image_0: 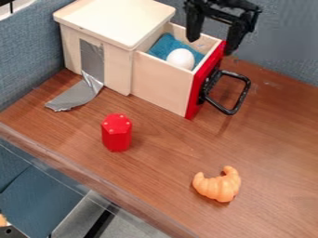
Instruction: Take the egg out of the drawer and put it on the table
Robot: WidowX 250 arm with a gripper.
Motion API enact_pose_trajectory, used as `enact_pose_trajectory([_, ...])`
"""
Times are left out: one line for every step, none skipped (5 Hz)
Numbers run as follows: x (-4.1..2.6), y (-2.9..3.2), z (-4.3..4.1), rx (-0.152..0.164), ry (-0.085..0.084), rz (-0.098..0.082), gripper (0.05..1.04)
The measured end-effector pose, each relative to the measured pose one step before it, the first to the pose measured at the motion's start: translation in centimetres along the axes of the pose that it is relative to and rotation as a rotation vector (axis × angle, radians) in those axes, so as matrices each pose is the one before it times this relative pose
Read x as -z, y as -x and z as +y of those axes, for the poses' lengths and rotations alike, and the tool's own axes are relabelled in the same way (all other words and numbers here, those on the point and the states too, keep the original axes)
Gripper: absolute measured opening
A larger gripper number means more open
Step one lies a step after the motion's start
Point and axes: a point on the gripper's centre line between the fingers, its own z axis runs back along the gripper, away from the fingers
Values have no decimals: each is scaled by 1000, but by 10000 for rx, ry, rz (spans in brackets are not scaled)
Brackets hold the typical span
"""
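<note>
At the top of the view my gripper hangs above the outer end of the drawer, its two fingers wide apart and nothing between them. The wooden drawer with a red front is pulled out of its cabinet. Inside it, the white egg rests on a blue cloth, near the red front. The gripper is higher than the egg and slightly to its right. The brown wooden table lies in front of the drawer.
A black handle juts from the drawer's red front. On the table stand a red hexagonal block and, nearer the front edge, an orange croissant. Silver tape runs from the cabinet onto the table. Blue-grey walls border the back and left.
</note>
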Motion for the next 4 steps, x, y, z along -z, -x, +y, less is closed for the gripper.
enact_pose_trajectory([-310, -1312, 980, 6, 7, 89, 1001])
enact_pose_trajectory([389, -864, 1082, -74, -4, 134, 1001])
enact_pose_trajectory([980, -241, 930, 268, -163, 247, 1001])
enact_pose_trajectory([498, -40, 438, 476, -271, 78, 1001])
